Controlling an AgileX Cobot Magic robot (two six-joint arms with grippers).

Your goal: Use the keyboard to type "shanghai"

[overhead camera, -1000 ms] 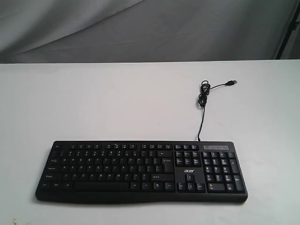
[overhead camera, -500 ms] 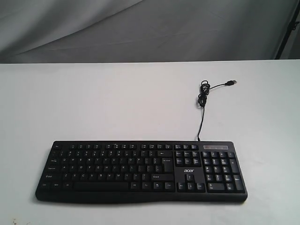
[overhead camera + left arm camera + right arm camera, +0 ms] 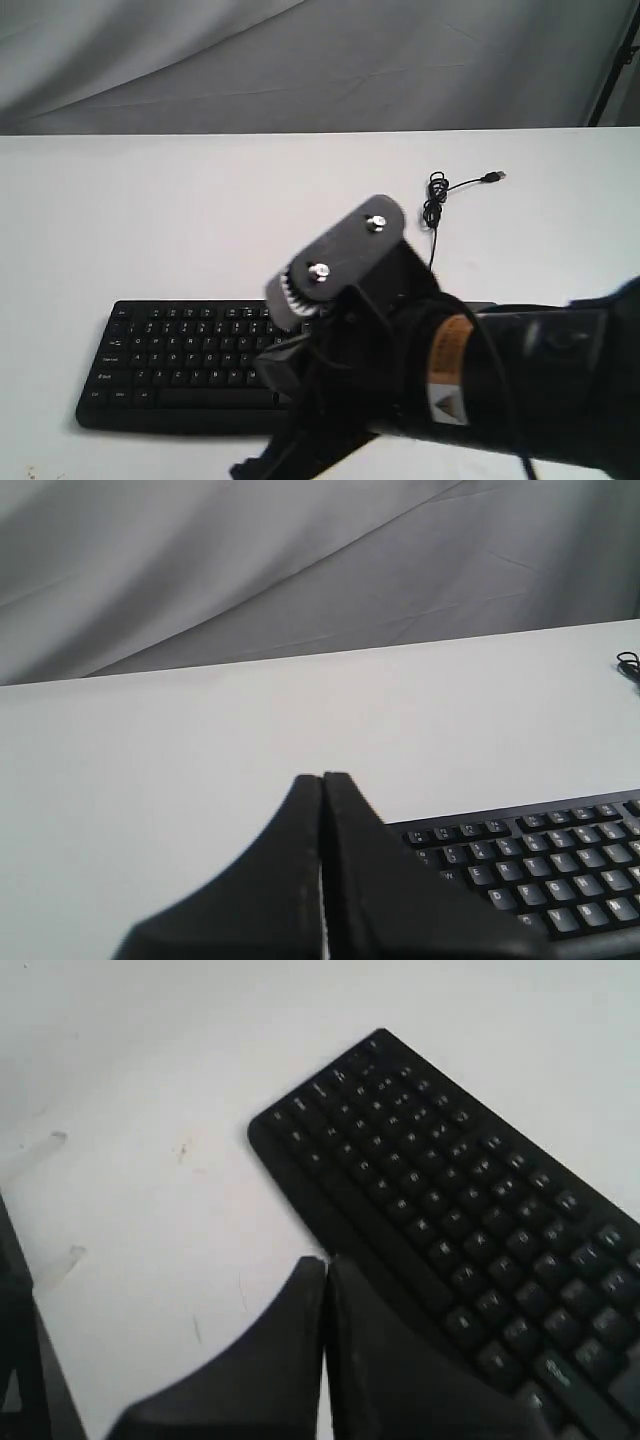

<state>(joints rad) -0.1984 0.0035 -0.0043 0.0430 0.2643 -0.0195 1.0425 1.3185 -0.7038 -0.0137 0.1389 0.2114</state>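
Outside, we see the keyboard (image 3: pixel 190 355) lengthwise along the worktop's (image 3: pixel 150 220) near edge, half hidden behind the right arm (image 3: pixel 480 390) — the left wrist shows our left pincer (image 3: pixel 322 780) pressed together, keys just beyond; the right wrist, the right pincer (image 3: pixel 326 1262) likewise, seemingly nearer — beside the keyboard's edge.

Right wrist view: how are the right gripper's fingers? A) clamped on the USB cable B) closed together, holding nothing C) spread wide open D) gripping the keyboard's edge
B: on the right gripper the fingers meet along a thin seam with nothing between them, short of the keyboard.
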